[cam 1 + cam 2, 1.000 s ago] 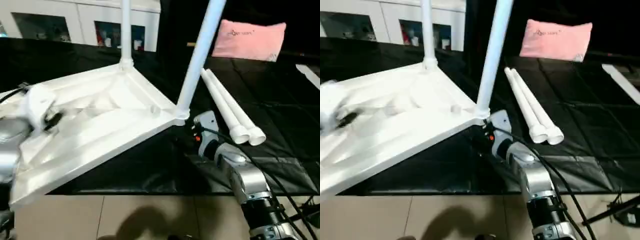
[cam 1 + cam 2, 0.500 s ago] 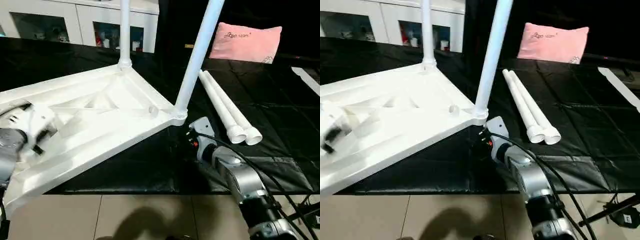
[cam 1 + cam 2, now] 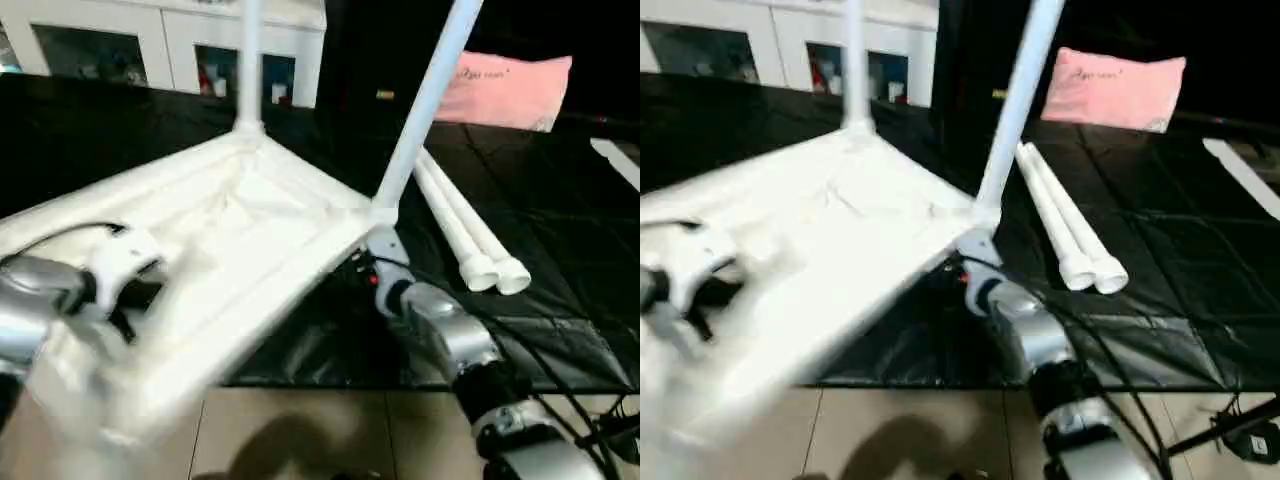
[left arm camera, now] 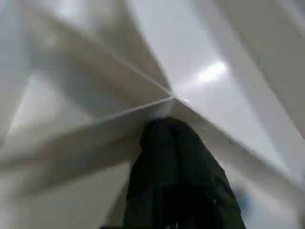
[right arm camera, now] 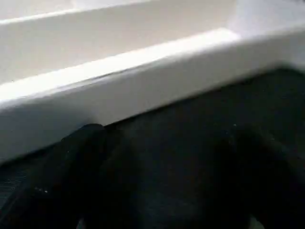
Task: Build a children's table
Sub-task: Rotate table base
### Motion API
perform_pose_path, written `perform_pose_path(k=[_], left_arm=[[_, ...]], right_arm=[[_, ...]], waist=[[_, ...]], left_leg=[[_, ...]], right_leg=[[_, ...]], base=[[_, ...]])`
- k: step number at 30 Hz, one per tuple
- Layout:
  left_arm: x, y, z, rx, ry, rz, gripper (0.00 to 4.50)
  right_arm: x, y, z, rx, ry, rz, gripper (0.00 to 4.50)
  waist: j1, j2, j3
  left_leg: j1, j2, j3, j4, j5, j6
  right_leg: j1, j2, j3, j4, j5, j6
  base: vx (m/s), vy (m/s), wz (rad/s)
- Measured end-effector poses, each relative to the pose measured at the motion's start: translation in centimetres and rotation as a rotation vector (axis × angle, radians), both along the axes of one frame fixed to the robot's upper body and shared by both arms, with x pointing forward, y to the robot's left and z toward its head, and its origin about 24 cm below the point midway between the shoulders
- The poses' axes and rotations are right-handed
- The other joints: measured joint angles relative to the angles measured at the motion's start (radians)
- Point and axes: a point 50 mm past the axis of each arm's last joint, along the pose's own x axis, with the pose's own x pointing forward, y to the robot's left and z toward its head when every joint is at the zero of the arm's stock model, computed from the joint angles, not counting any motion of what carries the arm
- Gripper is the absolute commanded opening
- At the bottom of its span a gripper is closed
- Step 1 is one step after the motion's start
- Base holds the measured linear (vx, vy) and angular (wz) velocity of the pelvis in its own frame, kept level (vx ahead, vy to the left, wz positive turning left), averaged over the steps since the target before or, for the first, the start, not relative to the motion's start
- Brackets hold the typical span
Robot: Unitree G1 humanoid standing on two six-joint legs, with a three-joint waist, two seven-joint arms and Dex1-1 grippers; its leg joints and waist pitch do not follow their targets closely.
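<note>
The children's table lies upside down and tilted on the black mat, its white ribbed underside (image 3: 260, 220) facing up. Two legs stand in its far corner sockets, one upright (image 3: 248, 60) and one leaning right (image 3: 428, 100). Two loose legs (image 3: 460, 225) lie side by side on the mat to the right. My left gripper (image 3: 135, 300) rests on the ribbed underside near the front left. In the left wrist view its fingers (image 4: 176, 181) are shut, their tip against a rib junction. My right gripper (image 5: 167, 157) is open just below the table's rim (image 5: 143, 81), under the corner with the leaning leg.
A pink pillow (image 3: 510, 90) lies at the back right and a white cabinet with glass doors (image 3: 180, 45) stands behind. The black mat (image 3: 560, 250) ends at a tan floor (image 3: 330, 440) in front. Cables trail along my right forearm (image 3: 470, 350).
My left gripper has shut and moved rightward over the underside. The table top has swung to the right, and its leaning leg tips further right. The right gripper stays open under the corner.
</note>
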Motion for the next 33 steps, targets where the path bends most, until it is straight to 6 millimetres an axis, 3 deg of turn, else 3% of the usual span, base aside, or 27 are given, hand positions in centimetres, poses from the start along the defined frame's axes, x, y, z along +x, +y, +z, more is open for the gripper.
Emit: perform_pose_path(k=[5,9,13,16,21,27,30,33], left_arm=[[0.6,-3.2,-0.6,-0.101,0.03,-0.095,0.1],[3.4,-5.1,-1.8,-0.11,-0.063,-0.03,0.1],[6.4,-5.5,-1.9,-0.042,-0.193,0.126,0.1],[8.6,-5.3,-1.0,-0.008,-0.329,0.279,0.1],[11.4,-4.8,2.3,0.009,-0.592,0.442,0.1],[10.2,-6.2,1.0,-0.119,-0.533,0.298,0.1],[9.3,-6.1,0.2,-0.171,-0.472,0.231,0.1],[8.3,-5.9,0.8,-0.225,-0.467,0.147,0.1]], right_arm=[[0.6,-0.2,0.2,-0.007,-0.006,-0.027,4.5],[1.5,-0.4,1.1,-0.004,-0.038,-0.065,4.5],[2.2,0.1,2.2,0.015,-0.088,-0.058,4.5],[2.4,0.4,2.8,0.029,-0.118,-0.048,4.5],[2.8,0.4,3.7,0.035,-0.163,-0.047,4.5],[3.1,-1.4,6.0,0.048,-0.269,-0.012,4.5],[2.6,-2.5,5.8,0.04,-0.265,0.011,4.5],[2.0,-3.5,5.3,0.03,-0.249,0.005,4.5]], waist=[[-0.003,0.003,0.002],[-0.001,0.008,0.005],[-0.004,0.009,0.006],[-0.007,0.009,0.006],[0.0,0.013,0.006],[0.007,0.016,0.005],[0.006,0.015,0.005],[0.002,0.016,0.005]], left_leg=[[0.001,0.002,-0.001,0.0,0.002,-0.004],[0.0,0.002,-0.002,0.0,0.003,-0.005],[-0.001,0.002,-0.005,0.002,0.003,-0.005],[-0.003,0.002,-0.01,0.004,0.004,-0.005],[-0.004,0.001,-0.013,0.006,0.004,-0.005],[-0.011,0.002,-0.013,0.003,0.0,-0.001],[-0.012,0.002,-0.012,0.003,-0.001,0.003],[-0.011,0.002,-0.011,0.003,-0.001,0.003]], right_leg=[[-0.001,0.005,0.001,0.002,0.0,-0.001],[-0.002,0.009,0.007,0.002,0.001,-0.001],[-0.002,0.01,0.005,0.001,0.001,-0.001],[-0.002,0.011,0.002,0.001,0.001,-0.001],[-0.001,0.01,0.001,0.001,0.001,-0.001],[-0.003,0.01,0.001,0.002,-0.005,-0.009],[-0.005,0.011,0.001,0.003,-0.007,-0.011],[-0.005,0.01,0.002,0.003,-0.007,-0.011]], base=[[0.0,0.0,0.0],[0.0,0.0,0.0],[0.0,0.0,0.0],[0.0,0.0,0.0],[0.0,0.0,0.0],[0.027,0.003,0.01],[0.0,0.0,0.0],[0.0,0.0,0.0]])
